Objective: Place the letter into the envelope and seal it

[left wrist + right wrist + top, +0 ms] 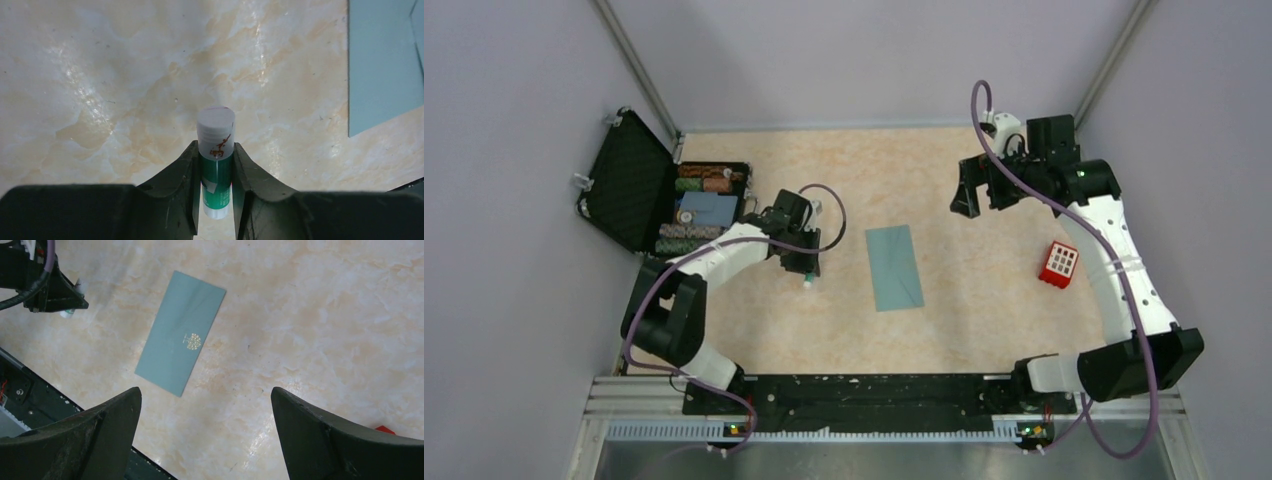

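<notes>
- Left gripper (215, 150) clamps glue stick (216, 135), left of envelope (895, 266).
- Right gripper (205, 390) gapes wide, empty, right of envelope.
- Cap looks on: best uncap, then stroke flap lightly.

Your left arm (724, 255) reaches forward, elbow bent; your left gripper (216, 152) points down, jaws clamped on a glue stick (216, 132). Your right arm (1114, 260) stretches far forward, right gripper (206, 400) spread wide, holding nothing.
</notes>
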